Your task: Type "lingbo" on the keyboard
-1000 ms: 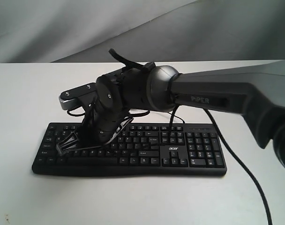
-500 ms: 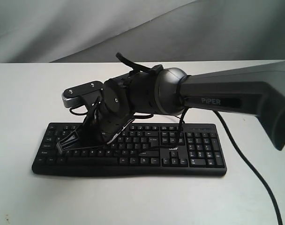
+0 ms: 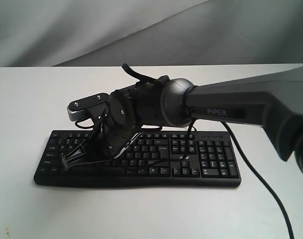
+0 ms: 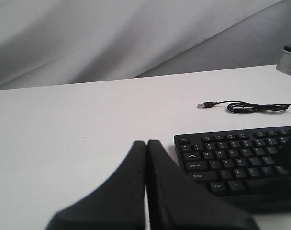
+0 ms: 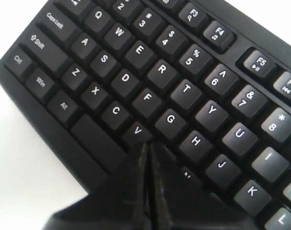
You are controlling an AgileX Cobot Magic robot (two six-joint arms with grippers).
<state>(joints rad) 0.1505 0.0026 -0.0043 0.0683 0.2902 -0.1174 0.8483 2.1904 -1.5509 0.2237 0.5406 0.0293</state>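
Observation:
The black keyboard (image 3: 206, 164) lies across the white table (image 3: 22, 99), number pad to the right. My right arm reaches over its left half. The right gripper (image 3: 69, 162) is shut and slants down at the keys with nothing held. In the right wrist view its tips (image 5: 148, 143) sit low over the keyboard (image 5: 136, 57), right beside the V key (image 5: 137, 130) and below G (image 5: 170, 119); the B key is hidden under the fingers. My left gripper (image 4: 146, 143) is shut and empty, above bare table off the keyboard's (image 4: 231, 153) left end.
The keyboard's thin USB cable (image 4: 246, 107) lies unplugged on the table behind it. A black arm cable (image 3: 256, 174) trails over the table at the right. Grey cloth (image 3: 141, 25) backs the table.
The right gripper's tip has stayed about where it was over the keys. The keyboard has not moved.

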